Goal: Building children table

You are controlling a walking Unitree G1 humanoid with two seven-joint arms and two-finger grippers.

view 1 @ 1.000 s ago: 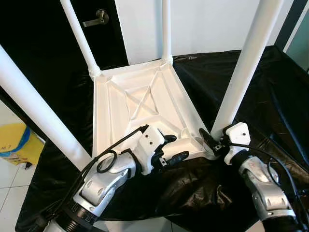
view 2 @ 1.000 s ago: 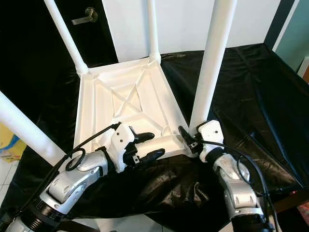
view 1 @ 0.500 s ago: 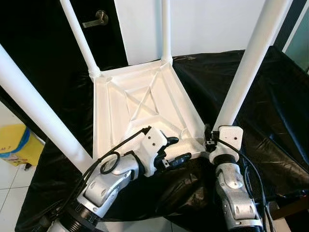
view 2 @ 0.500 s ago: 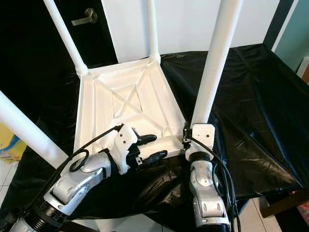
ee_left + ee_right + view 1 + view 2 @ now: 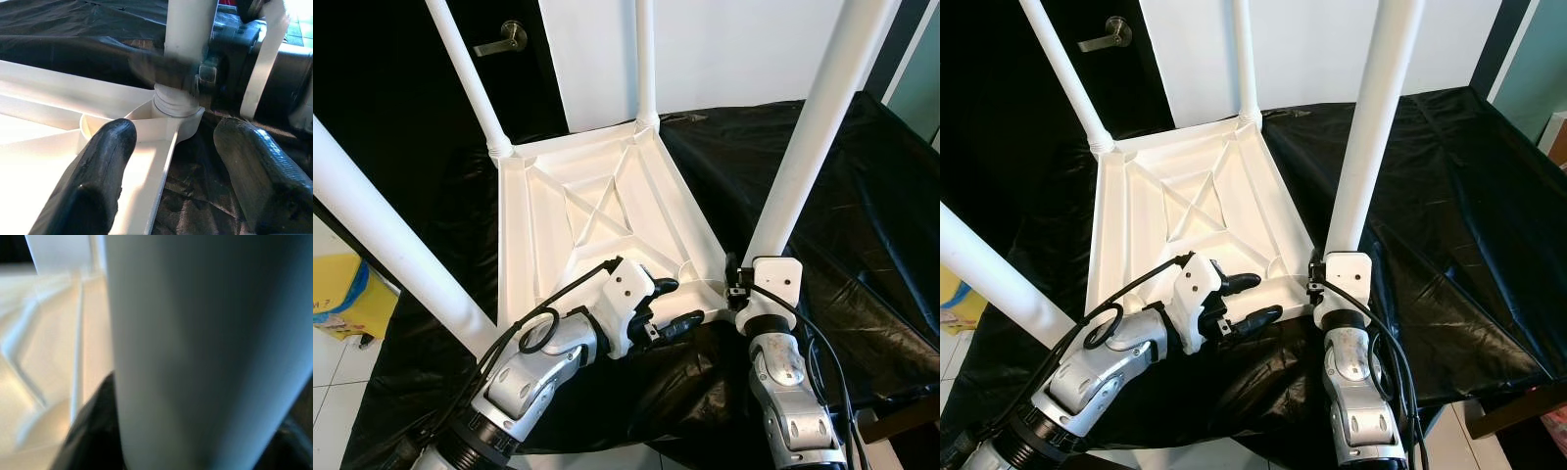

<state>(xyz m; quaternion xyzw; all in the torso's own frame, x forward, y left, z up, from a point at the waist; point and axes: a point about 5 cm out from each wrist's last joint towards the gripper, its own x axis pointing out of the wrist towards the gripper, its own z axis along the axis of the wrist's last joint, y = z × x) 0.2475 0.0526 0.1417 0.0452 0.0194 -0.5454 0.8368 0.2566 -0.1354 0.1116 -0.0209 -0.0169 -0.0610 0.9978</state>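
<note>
Since a second ago my right arm has been swinging in from the lower right toward the middle of the frame, and its wrist is now standing almost straight below the near-right leg (image 5: 808, 147) instead of off to its side; my left arm is sitting much as it was.

The white table top (image 5: 597, 211) is lying upside down on the black-draped surface (image 5: 862, 196), filling the centre of the head view, with its four legs rising toward the upper edge of the frame. The leg I am working on is running its long axis steeply up and slightly to the right from the corner socket (image 5: 178, 105) at the lower middle right. My right claw (image 5: 736, 284) is sitting right at that leg's base, and the wrist view is showing the white tube pressed close between dark fingers on either side, so I am judging it to be gripping the leg.

My left claw (image 5: 677, 305) is hanging wide, one finger (image 5: 102, 166) lying over the inside of the top's near rim and the other outside above the black cloth, not pinching anything. The socket is lying just ahead of it, toward the frame's right.

The right arm is the nearer one, so any turning or seating of the leg is falling to it.
</note>
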